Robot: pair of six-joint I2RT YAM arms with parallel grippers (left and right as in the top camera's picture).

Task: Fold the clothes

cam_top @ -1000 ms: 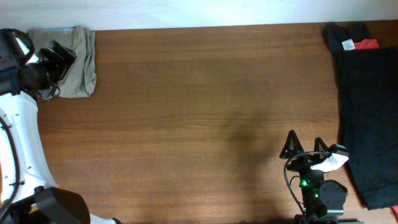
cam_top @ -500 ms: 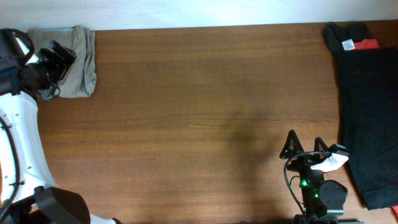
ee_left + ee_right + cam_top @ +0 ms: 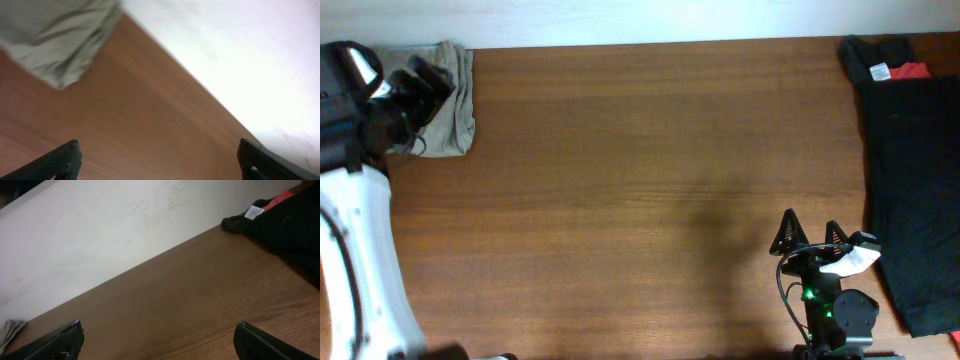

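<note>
The khaki-beige clothes lie folded in a small bundle at the table's far left corner; they also show at the top left of the left wrist view. My left gripper hangs over the bundle, open and empty. My right gripper rests near the front edge on the right, open and empty. A corner of the khaki fabric shows far off in the right wrist view.
A pile of black clothing with a red patch and white label lies along the right edge; it also shows in the right wrist view. A white wall runs behind the wooden table.
My left gripper has shifted slightly up and to the right over the khaki bundle. The right arm has not moved.
</note>
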